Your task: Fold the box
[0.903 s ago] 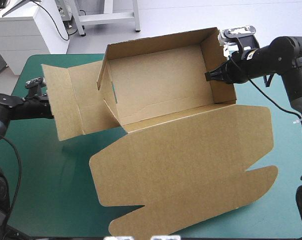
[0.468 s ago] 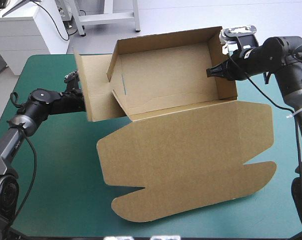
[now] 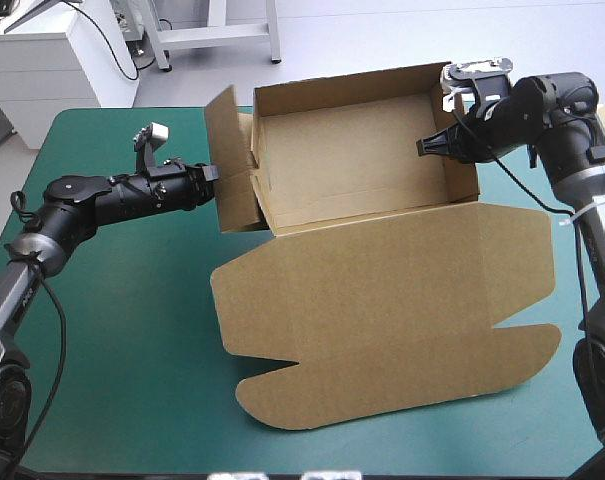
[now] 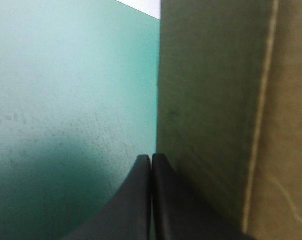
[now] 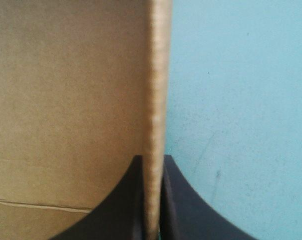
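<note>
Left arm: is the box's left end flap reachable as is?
Probably yes: the left gripper, shut, sits right against that flap from outside, nothing between. The right gripper clamps the opposite wall.

I see the box as an open tray of brown board, sitting on the far half of the table, a little skewed to its edges. Its far wall and right end wall stand upright. At the left end I make out one flap raised and swung outward, not tucked against the tray. The lid slopes out above the teal-green cover toward me, joined along the tray's near side. Its nearest strip is rounded at both ends, with a notch cut in at each side.
</note>
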`<state>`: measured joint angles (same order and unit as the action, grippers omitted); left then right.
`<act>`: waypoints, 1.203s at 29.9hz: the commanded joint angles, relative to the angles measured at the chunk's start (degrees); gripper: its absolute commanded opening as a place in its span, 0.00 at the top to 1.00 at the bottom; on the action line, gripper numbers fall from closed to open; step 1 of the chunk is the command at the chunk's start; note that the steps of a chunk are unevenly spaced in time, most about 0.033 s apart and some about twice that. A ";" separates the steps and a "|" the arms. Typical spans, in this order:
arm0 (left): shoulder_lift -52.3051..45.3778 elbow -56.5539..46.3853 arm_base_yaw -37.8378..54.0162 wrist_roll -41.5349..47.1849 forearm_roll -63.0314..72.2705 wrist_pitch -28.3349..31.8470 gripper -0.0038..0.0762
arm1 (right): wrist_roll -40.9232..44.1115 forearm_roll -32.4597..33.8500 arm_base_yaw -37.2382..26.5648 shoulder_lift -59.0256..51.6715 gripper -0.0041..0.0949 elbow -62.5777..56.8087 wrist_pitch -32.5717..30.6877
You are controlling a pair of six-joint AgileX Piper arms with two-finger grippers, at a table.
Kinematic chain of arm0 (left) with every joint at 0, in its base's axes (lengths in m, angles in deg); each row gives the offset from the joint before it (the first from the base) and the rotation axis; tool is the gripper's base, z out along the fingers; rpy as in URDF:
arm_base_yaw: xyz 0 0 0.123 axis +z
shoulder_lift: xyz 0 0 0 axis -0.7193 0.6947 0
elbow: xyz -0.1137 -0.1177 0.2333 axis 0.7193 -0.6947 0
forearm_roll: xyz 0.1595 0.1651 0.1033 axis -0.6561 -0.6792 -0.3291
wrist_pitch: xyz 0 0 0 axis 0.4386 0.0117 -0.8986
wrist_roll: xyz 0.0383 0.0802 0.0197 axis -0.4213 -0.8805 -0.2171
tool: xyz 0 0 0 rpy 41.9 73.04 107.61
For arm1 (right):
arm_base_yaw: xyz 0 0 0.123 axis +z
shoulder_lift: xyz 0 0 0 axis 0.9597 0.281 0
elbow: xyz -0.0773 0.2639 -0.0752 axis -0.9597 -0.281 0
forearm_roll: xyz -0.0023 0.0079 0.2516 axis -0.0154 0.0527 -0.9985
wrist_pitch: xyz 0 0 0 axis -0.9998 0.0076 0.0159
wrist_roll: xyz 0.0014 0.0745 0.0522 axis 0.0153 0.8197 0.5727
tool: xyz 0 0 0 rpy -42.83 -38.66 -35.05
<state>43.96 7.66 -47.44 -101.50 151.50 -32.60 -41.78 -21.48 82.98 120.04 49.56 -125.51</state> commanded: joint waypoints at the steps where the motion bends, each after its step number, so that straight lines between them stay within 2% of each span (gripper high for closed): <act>1: -2.53 2.24 -0.46 -0.96 5.92 -4.33 0.96 | 0.60 -1.04 -0.39 -2.29 0.98 1.71 3.31; 5: -2.53 2.24 -0.46 -0.96 8.47 -5.19 0.96 | 0.60 -1.04 -0.39 -2.05 0.98 1.71 3.21; 8: -2.53 2.24 -0.46 -4.13 8.05 -5.34 0.90 | 0.60 -1.04 -0.39 -2.05 0.98 1.71 3.21; 10: -2.53 2.24 -0.46 -6.00 7.44 -6.67 0.80 | 0.60 -1.04 -0.39 -2.05 0.98 1.71 3.42; 16: -2.53 2.24 -0.46 -8.08 8.55 -10.82 0.34 | 0.87 -0.93 -0.17 -2.05 0.98 1.71 4.03; 18: -2.53 2.24 -0.46 -7.98 9.78 -11.83 0.26 | 0.87 -0.93 -0.17 -2.05 0.98 1.71 4.40; 22: -2.53 2.24 -0.46 -7.98 11.82 -15.22 0.25 | 2.54 -0.60 -0.17 -2.05 0.98 1.71 4.86; 28: -2.53 2.24 -0.46 -7.98 11.60 -15.45 0.25 | 2.54 -0.60 -0.17 -2.05 0.98 1.71 5.00; 32: -2.53 2.24 -0.46 -7.98 12.27 -13.29 0.25 | 2.18 0.28 0.69 -2.05 0.97 1.71 5.00; 36: -1.48 2.24 -0.46 -7.98 15.10 -9.03 0.27 | 4.88 6.97 4.88 -2.05 0.97 1.71 5.88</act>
<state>43.89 8.08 -47.54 -109.16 159.98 -42.60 -38.90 -17.57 85.50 120.69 49.56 -123.34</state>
